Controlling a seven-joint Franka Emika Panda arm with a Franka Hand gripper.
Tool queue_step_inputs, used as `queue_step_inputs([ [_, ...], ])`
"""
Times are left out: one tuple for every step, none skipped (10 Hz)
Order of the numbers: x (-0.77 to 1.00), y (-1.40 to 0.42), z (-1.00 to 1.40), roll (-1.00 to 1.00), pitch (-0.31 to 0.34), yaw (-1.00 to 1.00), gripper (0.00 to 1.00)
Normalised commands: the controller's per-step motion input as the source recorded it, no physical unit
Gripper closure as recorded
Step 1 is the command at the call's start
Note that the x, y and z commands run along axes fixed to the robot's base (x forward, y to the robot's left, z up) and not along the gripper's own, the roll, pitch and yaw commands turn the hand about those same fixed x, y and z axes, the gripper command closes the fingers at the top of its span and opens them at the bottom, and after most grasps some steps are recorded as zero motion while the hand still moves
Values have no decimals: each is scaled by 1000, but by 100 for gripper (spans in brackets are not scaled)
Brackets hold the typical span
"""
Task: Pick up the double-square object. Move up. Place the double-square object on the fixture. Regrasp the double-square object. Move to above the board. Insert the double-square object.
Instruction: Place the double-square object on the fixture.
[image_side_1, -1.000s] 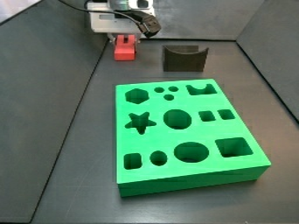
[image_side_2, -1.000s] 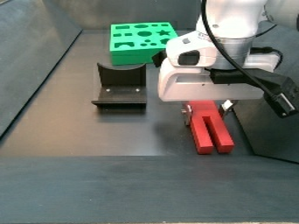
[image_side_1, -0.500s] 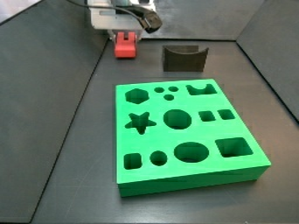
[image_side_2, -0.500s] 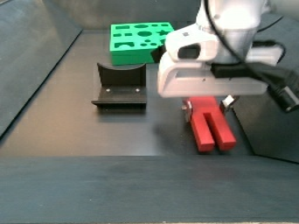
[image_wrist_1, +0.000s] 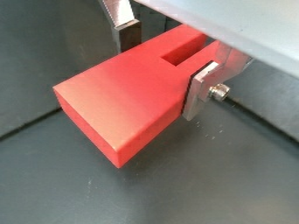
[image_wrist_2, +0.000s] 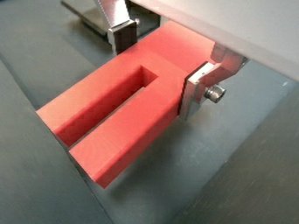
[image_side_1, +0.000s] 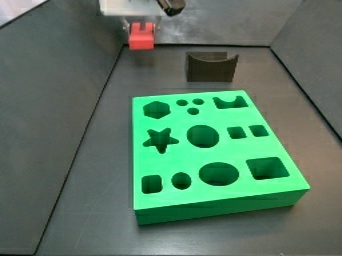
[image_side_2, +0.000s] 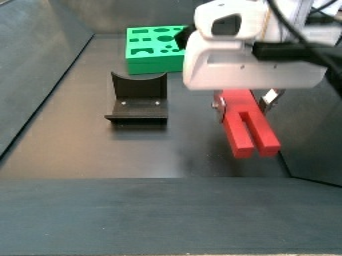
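My gripper (image_wrist_1: 163, 63) is shut on the red double-square object (image_wrist_1: 117, 101), its silver fingers (image_wrist_1: 198, 87) pressing on both long sides. In a wrist view the object's (image_wrist_2: 117, 114) notch and two prongs point away from the gripper (image_wrist_2: 162, 61). In a side view the gripper (image_side_2: 241, 100) holds the object (image_side_2: 251, 135) above the dark floor. The dark fixture (image_side_2: 136, 98) stands apart from it, and the green board (image_side_2: 158, 45) lies beyond. In a side view the gripper (image_side_1: 140, 28) and object (image_side_1: 140, 40) are at the far end, behind the fixture (image_side_1: 210, 66) and board (image_side_1: 214, 150).
Grey walls enclose the dark floor (image_side_1: 80, 150) on both sides. The arm's white body (image_side_2: 247, 55) fills the upper right of a side view.
The gripper has risen with the red double-square object, lifting it off the floor. The fixture and board have not moved.
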Motion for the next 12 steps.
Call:
queue_step_inputs([
  [-11, 0, 1000, 23, 17, -7, 100],
  [-17, 2, 1000, 37, 26, -13, 100],
  [-22, 4, 1000, 50, 35, -18, 100],
  [-28, 5, 1000, 67, 45, -20, 100],
  [-33, 5, 1000, 75, 51, -17, 100],
  [-37, 7, 1000, 84, 56, -12, 100],
  [-38, 5, 971, 89, 60, 4, 100],
  [-31, 5, 833, 92, 64, 12, 100],
  [-22, 8, 647, 97, 72, 17, 100],
  [-17, 9, 552, 93, 77, 20, 100],
  [-10, 11, 360, 81, 85, 23, 100],
  [-2, 11, 215, 68, 87, 23, 100],
])
